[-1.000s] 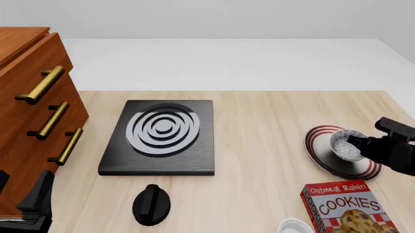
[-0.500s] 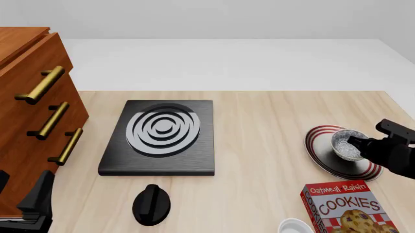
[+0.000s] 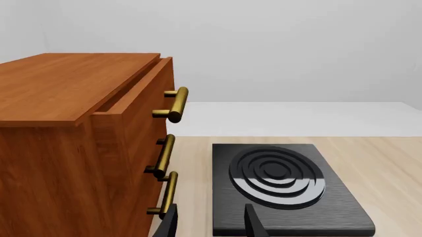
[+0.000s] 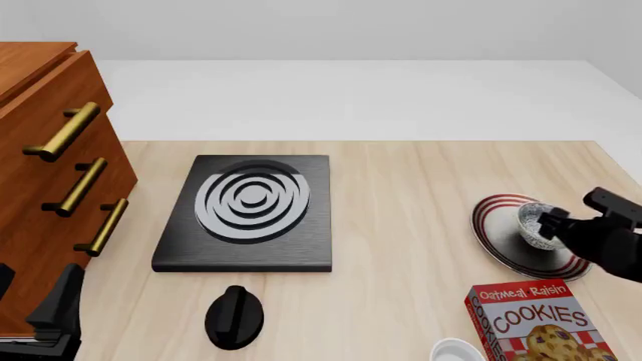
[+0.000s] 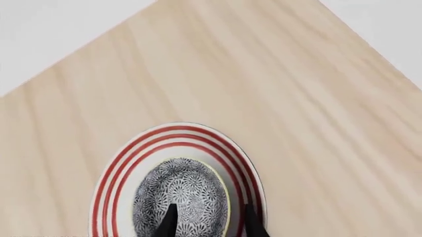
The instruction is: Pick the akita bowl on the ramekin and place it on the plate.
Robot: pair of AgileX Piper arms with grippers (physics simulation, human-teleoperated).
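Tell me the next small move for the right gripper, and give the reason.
Probably open the right gripper and let go. The akita bowl already sits inside the red rings of the plate, one finger inside the bowl and one outside its rim, so it looks placed. Whether the bowl fully rests on the plate cannot be told, so release gently.

Akita bowl (image 4: 531, 224) on plate (image 4: 498, 244) at table right — cookie box (image 4: 537, 323) in front, ramekin (image 4: 456, 352) beside it.

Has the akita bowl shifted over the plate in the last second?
Yes, slightly. In the front view the akita bowl, held by the right gripper, sits a bit nearer the cookie box, farther from the plate's far rim.
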